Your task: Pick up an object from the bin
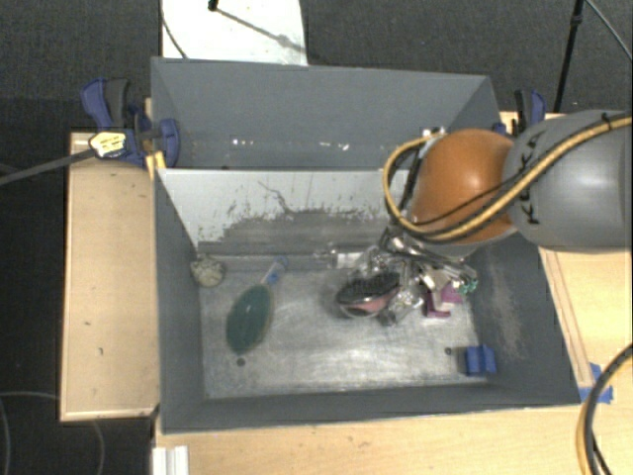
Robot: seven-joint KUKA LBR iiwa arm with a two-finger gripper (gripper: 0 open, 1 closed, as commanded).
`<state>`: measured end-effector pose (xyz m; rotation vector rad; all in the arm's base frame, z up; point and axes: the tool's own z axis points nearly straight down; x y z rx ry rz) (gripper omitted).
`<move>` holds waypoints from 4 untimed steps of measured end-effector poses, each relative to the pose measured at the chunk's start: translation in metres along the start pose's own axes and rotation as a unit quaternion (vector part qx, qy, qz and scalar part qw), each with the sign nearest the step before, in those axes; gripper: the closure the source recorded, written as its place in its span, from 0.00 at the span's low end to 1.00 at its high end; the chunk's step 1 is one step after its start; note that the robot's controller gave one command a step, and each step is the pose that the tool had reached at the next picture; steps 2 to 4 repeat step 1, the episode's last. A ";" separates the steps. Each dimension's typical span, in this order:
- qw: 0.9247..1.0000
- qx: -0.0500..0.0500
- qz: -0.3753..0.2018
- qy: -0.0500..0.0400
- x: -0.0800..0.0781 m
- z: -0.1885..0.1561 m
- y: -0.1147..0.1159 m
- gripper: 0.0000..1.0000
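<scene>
My gripper [398, 277] is low in the bin's middle right, under the arm's wrist. It sits directly over a dark, glossy rounded thing with a pink underside [358, 295], touching or nearly touching it. Whether that thing is gripped is hidden. Just right of the gripper lies a small purple and white piece [441, 298].
A dark green oval thing [248, 321] lies on the bin floor at the left. A small beige lump [208, 272] and a thin blue bit [272, 273] lie near the back left. A blue block [478, 361] sits at the front right corner.
</scene>
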<state>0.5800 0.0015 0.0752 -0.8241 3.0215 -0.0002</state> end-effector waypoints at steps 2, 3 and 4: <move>0.995 0.001 -0.099 0.001 0.030 -0.158 -0.014 1.00; 0.995 0.001 -0.099 0.001 0.030 -0.158 -0.014 1.00; 0.995 0.001 -0.099 0.001 0.030 -0.158 -0.014 1.00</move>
